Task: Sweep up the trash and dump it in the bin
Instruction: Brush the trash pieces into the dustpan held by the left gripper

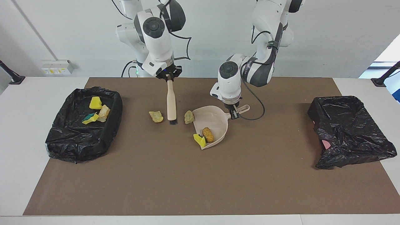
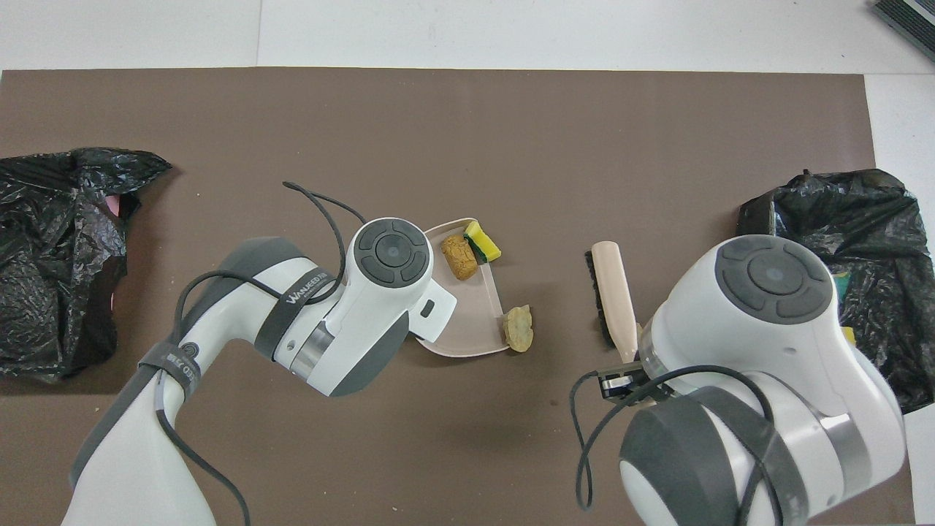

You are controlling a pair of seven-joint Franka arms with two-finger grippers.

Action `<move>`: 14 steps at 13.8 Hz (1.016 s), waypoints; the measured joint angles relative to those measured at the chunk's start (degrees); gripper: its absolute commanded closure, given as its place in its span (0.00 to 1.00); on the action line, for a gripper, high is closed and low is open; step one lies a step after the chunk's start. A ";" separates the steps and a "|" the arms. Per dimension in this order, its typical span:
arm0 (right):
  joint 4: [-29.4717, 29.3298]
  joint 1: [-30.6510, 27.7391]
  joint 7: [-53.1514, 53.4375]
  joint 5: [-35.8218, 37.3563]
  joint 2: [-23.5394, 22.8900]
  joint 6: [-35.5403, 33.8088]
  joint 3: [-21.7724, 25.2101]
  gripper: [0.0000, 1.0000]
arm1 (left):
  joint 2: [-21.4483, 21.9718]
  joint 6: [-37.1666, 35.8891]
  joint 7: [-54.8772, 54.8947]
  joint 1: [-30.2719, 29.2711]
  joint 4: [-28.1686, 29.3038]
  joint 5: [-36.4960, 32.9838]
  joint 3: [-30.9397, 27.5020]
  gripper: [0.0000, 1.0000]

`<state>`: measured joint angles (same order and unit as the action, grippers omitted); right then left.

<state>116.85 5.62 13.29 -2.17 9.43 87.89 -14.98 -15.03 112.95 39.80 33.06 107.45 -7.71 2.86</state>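
Trash: an orange-brown chunk (image 1: 208, 134) lies inside the dustpan (image 1: 215, 120), with a yellow green-backed chunk (image 1: 199, 140) touching it right at the pan's open lip, half over the edge onto the mat. A beige-green chunk (image 1: 188, 117) sits on the mat touching the pan's outer rim on the side toward the right arm's end. A yellow-beige chunk (image 1: 156, 116) lies loose on the mat, further toward the right arm's end, apart from the pan. Between these two loose chunks hangs the brush (image 1: 170, 100), slanted, bristles lifted well clear of the mat. The right gripper (image 1: 169, 76) is clamped on the top of the brush handle, fingers closed on it, raised over the mat. The left gripper (image 1: 235, 114) is closed tight on the dustpan's handle (image 1: 243, 108), low at the pan's end nearer the robots; the pan sits on the mat. At the right arm's end of the table, a black-lined bin (image 1: 62, 137) holds more chunks: a yellow one (image 1: 95, 102), a beige one (image 1: 104, 112), and a yellow green-backed one (image 1: 90, 118). At the left arm's end is a second black bag (image 1: 347, 131), crumpled, a bit of pink showing at its edge. Brown mat (image 1: 200, 181) covers the white table (image 1: 18, 175).
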 measured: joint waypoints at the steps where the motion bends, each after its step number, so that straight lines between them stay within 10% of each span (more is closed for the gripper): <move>1: 2.52 -0.89 -1.44 2.32 1.27 -0.08 0.02 1.00 | 0.00 0.01 0.00 0.00 0.01 -0.01 0.00 1.00; 9: 25.04 -2.27 -3.85 5.83 10.74 11.01 -0.77 1.00 | 0.33 0.11 0.34 0.22 0.70 -0.40 0.00 1.00; 14: 27.64 6.50 3.61 -1.72 5.87 28.24 -1.05 1.00 | 1.40 0.31 0.42 0.42 2.45 -0.57 0.01 1.00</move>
<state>144.49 12.12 16.90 -3.89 15.30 116.13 -16.03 -13.63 113.25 40.21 33.48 109.90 -8.28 2.87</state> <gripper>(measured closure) 0.736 0.687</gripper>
